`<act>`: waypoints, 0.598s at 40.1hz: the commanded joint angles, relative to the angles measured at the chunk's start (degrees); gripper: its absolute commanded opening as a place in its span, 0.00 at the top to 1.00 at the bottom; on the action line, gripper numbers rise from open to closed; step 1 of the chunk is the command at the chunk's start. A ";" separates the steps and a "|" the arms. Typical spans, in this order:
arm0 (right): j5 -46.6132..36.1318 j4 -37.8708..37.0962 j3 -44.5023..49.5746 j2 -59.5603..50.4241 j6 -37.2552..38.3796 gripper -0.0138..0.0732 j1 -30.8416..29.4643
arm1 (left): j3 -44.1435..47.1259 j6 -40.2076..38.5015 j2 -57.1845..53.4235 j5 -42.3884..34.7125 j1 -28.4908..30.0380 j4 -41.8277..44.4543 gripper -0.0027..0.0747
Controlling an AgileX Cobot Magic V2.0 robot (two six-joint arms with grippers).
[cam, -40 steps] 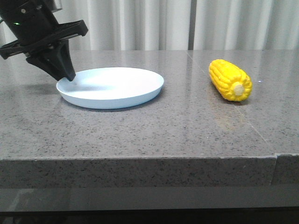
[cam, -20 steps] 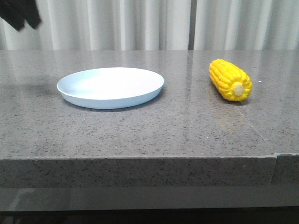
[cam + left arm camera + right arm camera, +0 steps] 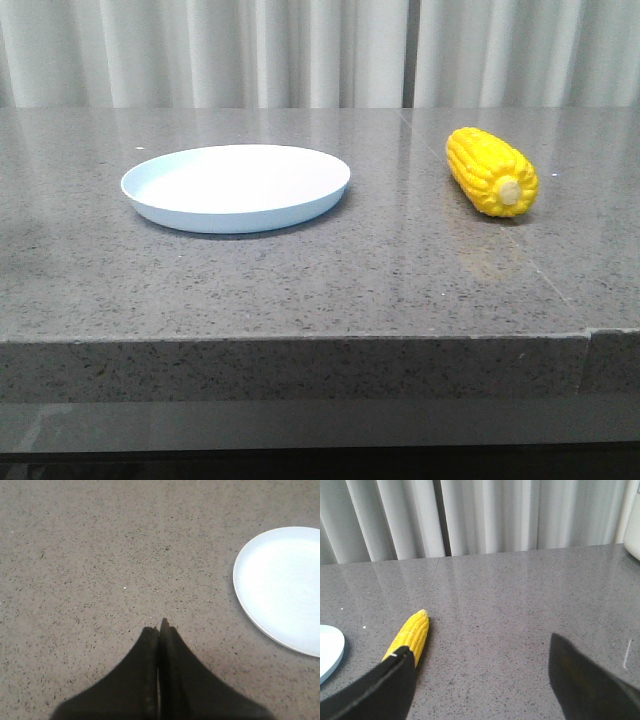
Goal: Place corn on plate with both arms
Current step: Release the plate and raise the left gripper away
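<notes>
From the front camera I see the plate [image 3: 236, 186] lying flat and bare on the grey speckled desk [image 3: 300, 290], and the corn [image 3: 491, 171] lying on its side well apart from the plate, on the plate's right, with its pale stub end turned toward the camera. Neither arm shows in that view; only a pale curtain [image 3: 300, 50] hangs behind the desk.

My left wrist camera fills in what the front one lacks: the left gripper [image 3: 160, 630] hangs over bare desk beside the plate [image 3: 280, 587], its jaws pressed together with nothing between them, only a thin seam showing where they meet. The corn is out of that picture.

My right wrist camera gives me the right gripper [image 3: 480, 675] with its jaws spread wide, one dark finger at each lower corner of the picture and open desk between them. Here the corn [image 3: 410, 636] lies just beyond one finger, its tapered tip pointing away toward the curtain [image 3: 485, 515], and a sliver of the plate's rim [image 3: 331, 650] shows at the picture's edge, apart from the corn.
</notes>
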 commanded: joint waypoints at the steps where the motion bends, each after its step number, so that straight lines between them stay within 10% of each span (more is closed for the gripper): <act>1: -4.83 0.24 -1.91 0.98 0.11 0.18 -0.14 | 6.11 -0.74 -9.42 -8.32 0.02 -0.74 0.99; 24: -4.83 0.24 -1.91 0.98 0.11 0.18 -0.14 | 25.68 -0.55 -53.49 -9.34 0.02 1.69 0.99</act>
